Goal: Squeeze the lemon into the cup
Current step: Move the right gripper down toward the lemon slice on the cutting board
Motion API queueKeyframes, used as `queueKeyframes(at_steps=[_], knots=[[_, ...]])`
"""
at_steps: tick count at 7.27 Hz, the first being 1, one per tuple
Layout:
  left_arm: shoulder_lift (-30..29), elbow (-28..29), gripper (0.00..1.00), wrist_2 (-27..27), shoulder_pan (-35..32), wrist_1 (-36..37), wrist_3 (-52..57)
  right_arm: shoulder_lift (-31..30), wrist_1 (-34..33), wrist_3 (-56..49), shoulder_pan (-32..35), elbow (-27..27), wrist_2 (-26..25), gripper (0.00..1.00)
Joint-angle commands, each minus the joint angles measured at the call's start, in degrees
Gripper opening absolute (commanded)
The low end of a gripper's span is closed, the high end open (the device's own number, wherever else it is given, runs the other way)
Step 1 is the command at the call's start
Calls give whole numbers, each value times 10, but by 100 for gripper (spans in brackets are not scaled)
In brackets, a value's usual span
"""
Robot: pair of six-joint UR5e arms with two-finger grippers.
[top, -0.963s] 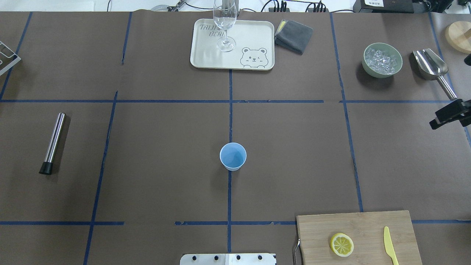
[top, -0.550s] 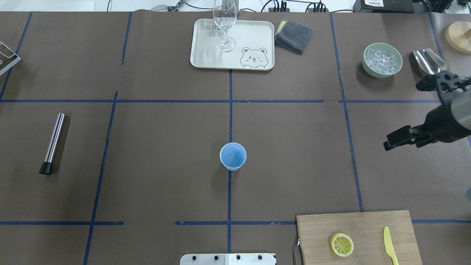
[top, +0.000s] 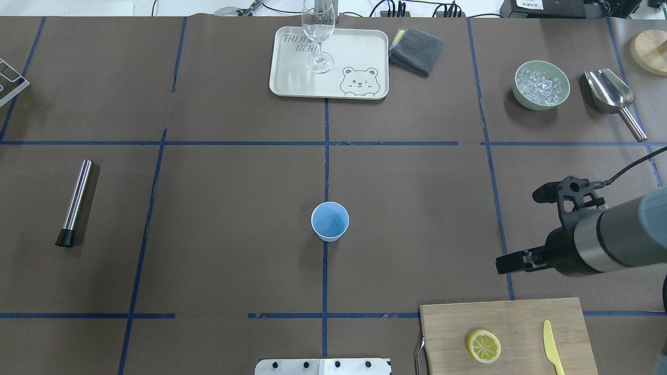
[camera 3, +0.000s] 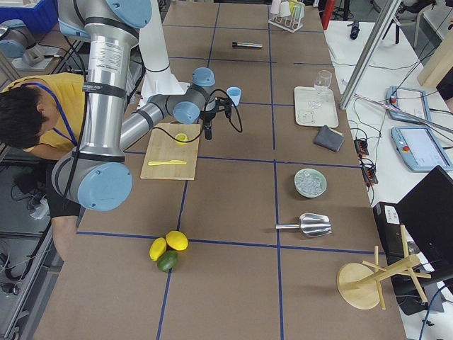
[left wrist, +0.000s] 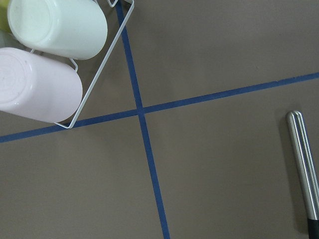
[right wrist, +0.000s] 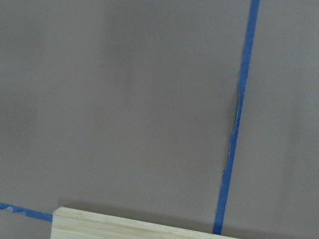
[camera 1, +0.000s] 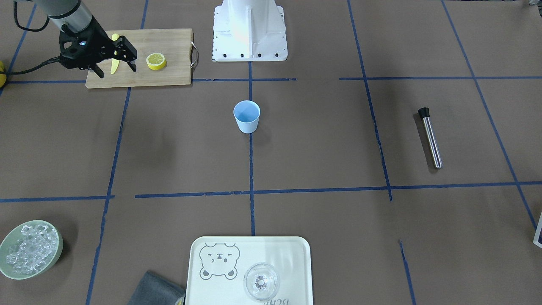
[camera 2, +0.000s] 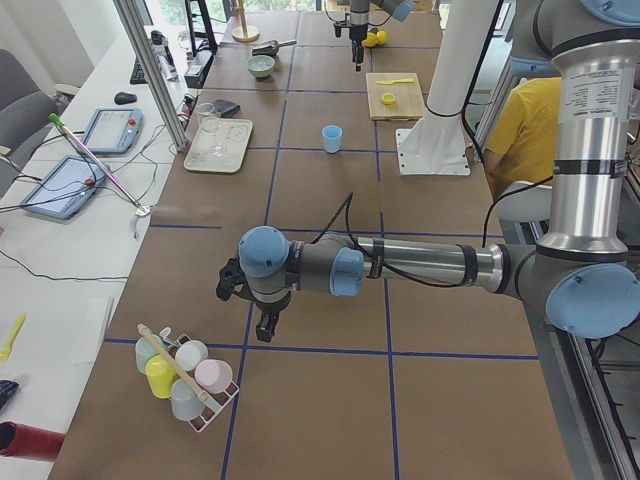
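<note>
Overhead camera: high behind robot, looking forward-down, cup (top: 330,221) near centre. Front camera: beyond cup, facing robot, steep. Both share cup, board (top: 521,317). Side cameras: far off each desk (camera 2: 320,200) end, cup small. Wrist cameras: tight on desk, right one catching board edge.

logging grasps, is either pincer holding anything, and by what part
The right pincer is open and empty; the lemon lies on the cutting board. The left pincer shows only in a side view; cannot tell.

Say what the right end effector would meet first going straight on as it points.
The right end effector points down; likely the bare table just beyond the cutting board, not the lemon.
</note>
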Motion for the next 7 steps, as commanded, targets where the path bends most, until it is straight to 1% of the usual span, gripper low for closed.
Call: queueKeyframes(at_steps=[1, 2, 3, 4, 7], knots=[[9, -1, 100, 0, 0, 0, 2, -9, 0, 72, -167, 11, -167, 100], [10, -1, 100, 1, 0, -1, 3, -9, 0, 131, -207, 12, -195, 100], [11, 0, 100, 1, 0, 0, 3, -9, 0, 168, -254, 10, -241, 100], [12, -1, 100, 1, 0, 0, 3, -7, 7, 178, -270, -4, -262, 100], [16, -1, 100, 1, 0, 0, 4, -6, 7, 202, -271, -21, -262, 100]])
